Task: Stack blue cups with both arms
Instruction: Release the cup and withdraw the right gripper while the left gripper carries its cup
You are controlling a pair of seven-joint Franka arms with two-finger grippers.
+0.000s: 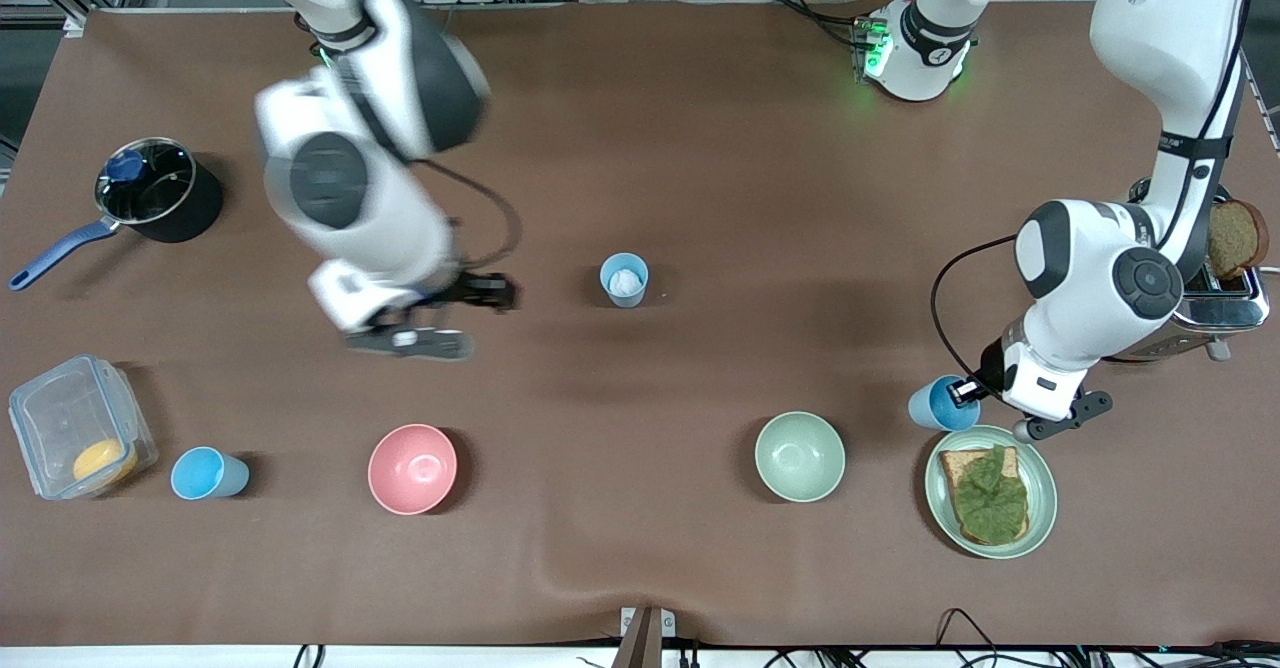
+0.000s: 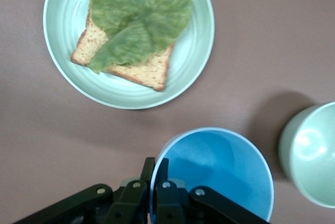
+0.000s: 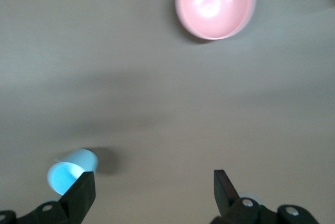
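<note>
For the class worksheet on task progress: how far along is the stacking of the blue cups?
No cup is stacked yet. The left gripper pinches the rim of one blue cup beside the plate. The right gripper hangs open over bare table. Two other blue cups stand apart.

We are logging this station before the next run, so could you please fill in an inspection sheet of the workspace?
Surface: brown cloth, straight and flat along its edge nearest the front camera.
Job's things: three blue cups, none stacked: held cup beside the plate; middle cup, whitish inside; end cup beside the box.
Clutter: pink bowl, green bowl, bread with lettuce on the plate, pot, toaster.
Grippers: left gripper pinches the held cup's rim; right gripper open, over bare cloth.
Cables: one black cable looping off each wrist.
Surroundings: frame, wires.
</note>
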